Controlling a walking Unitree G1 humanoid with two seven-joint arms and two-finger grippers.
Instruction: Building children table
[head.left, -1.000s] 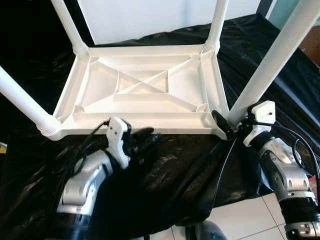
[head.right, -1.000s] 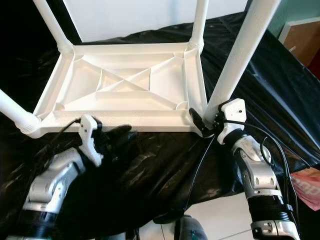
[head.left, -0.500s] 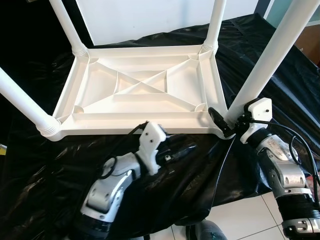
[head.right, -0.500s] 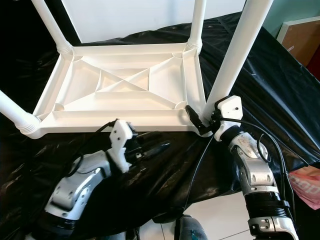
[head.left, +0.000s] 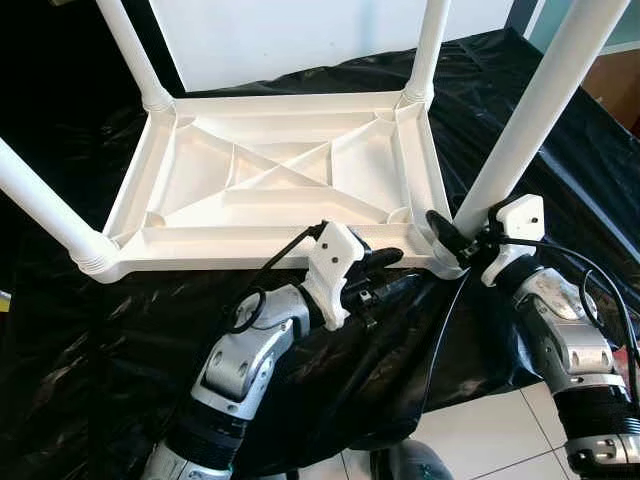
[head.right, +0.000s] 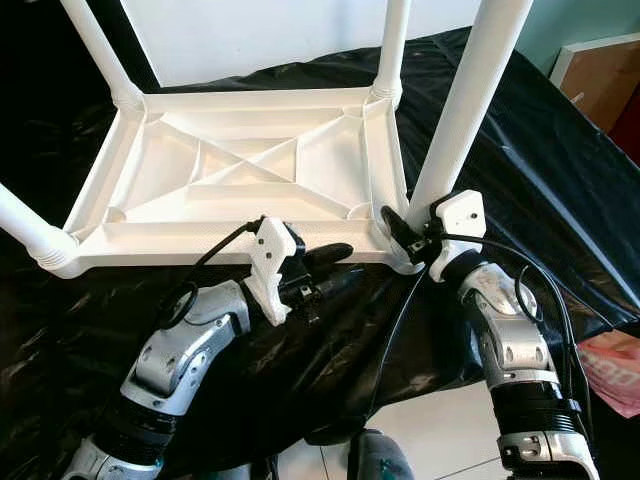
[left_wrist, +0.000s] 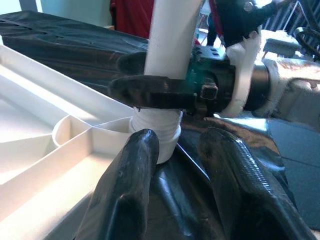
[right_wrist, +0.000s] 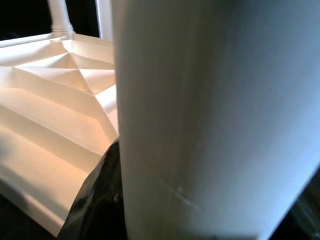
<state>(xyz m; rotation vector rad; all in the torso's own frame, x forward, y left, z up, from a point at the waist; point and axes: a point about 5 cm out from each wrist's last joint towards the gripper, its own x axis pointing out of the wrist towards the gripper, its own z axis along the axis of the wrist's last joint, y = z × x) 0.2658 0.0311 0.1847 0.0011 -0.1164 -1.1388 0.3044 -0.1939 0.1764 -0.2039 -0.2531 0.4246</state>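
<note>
Table (head.left: 280, 175), white plastic, upside down on black sheet (head.left: 120, 340), legs up. Right gripper (head.left: 452, 243) clamps near right leg (head.left: 520, 135) at its socket; leg's long axis rises steeply. Left gripper (head.left: 392, 280), fingers parted, empty, lies just left, pointing toward that socket.

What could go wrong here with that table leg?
The right claw grips the near-right leg low, at its socket; a sideways pull might lever it out. The left claw points at that corner, so the two might bump. The table lies upside down on a black sheet and could slide.
</note>
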